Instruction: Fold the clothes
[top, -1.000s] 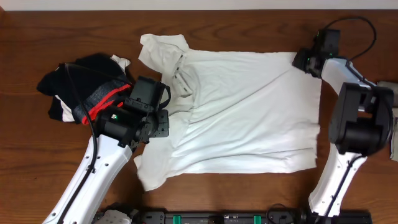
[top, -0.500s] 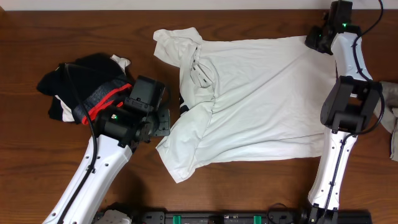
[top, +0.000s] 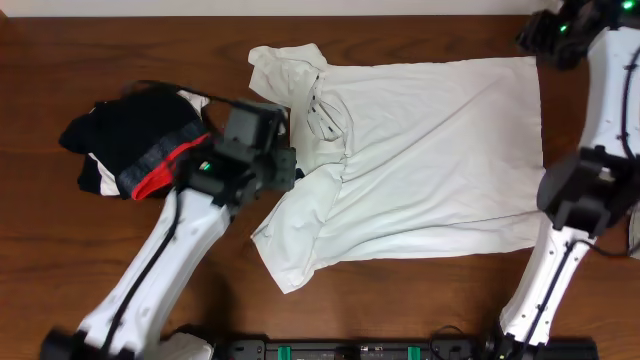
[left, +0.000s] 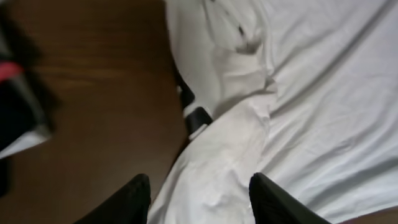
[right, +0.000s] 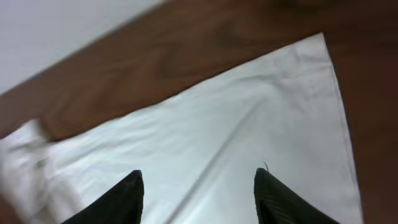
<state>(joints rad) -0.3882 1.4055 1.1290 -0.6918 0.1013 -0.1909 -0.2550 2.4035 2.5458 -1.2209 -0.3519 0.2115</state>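
Left gripper (left: 199, 186) is hanging open, empty, over the shirt (top: 430, 150) at its crumpled sleeve; right gripper (right: 198, 180) likewise, near its far corner. Shirt is lying spread on the table (top: 60, 250), black print (left: 198, 115) mostly tucked under.

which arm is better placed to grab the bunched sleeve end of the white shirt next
Left. The left pincer hangs open directly above the bunched fold of the white T-shirt, beside the dark clothes pile. The right pincer, also open, is over the opposite hem corner, the whole shirt away.
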